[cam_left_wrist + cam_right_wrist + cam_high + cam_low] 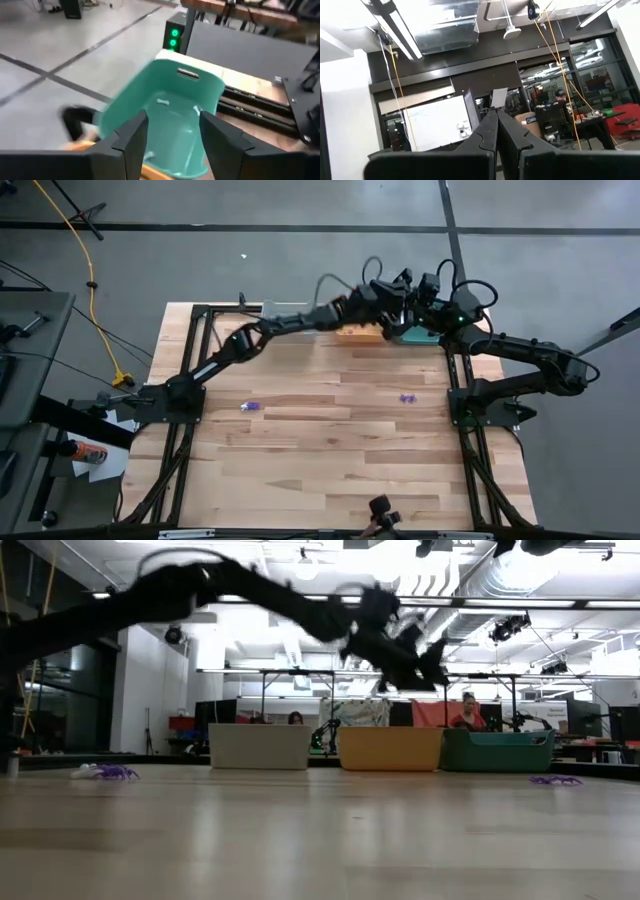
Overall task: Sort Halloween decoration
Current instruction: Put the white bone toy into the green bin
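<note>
My left gripper (172,135) hangs open over the teal bin (165,115) at the table's far right, with nothing between its fingers. In the high view it (395,315) reaches across the far edge. Three small pale bits (163,102) lie on the bin's floor; I cannot tell what they are. Two purple Halloween decorations lie on the tabletop, one at mid-left (250,407) and one at mid-right (407,396). My right gripper (497,120) is shut and empty, raised and pointing up into the room, next to the teal bin (448,302).
Three bins stand in a row along the far edge: grey (260,747), orange (390,748), teal (497,751). Black frame rails (190,340) run along the table's left and right sides. People sit in the room behind the bins. Bare wood (330,460) spreads across the table's near half.
</note>
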{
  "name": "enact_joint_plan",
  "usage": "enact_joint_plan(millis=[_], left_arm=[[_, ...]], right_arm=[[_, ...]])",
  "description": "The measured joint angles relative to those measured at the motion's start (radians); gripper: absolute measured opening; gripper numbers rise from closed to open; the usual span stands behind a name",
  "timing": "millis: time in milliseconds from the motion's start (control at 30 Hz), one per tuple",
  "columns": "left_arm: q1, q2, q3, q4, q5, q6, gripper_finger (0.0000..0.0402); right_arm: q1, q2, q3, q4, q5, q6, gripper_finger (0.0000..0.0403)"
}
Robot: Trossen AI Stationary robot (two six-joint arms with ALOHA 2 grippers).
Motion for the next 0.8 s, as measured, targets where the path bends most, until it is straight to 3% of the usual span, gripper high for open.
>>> enact_joint_plan(millis=[300, 467, 567, 700, 800], left_arm=[[0.092, -0.292, 0.001, -0.639, 0.004, 0.208, 0.0156], [0.089, -0.38, -0.004, -0.953, -0.007, 0.252, 0.0085], [0.052, -0.431, -0.067, -0.956, -0.007, 0.264, 0.0018], [-0.028, -0.535, -0.269, -0.83, 0.001, 0.268, 0.0009], [-0.087, -0.649, -0.513, -0.642, 0.015, 0.244, 0.0002]], right_arm=[[0.0, 0.0, 0.0, 0.019, -0.007, -0.004, 0.0], [0.0, 0.0, 0.0, 0.018, -0.009, -0.054, 0.0], [0.0, 0.0, 0.0, 0.018, -0.01, -0.069, 0.0], [0.0, 0.0, 0.0, 0.018, -0.013, -0.071, 0.0], [0.001, 0.0, 0.0, 0.015, -0.024, -0.071, 0.0]])
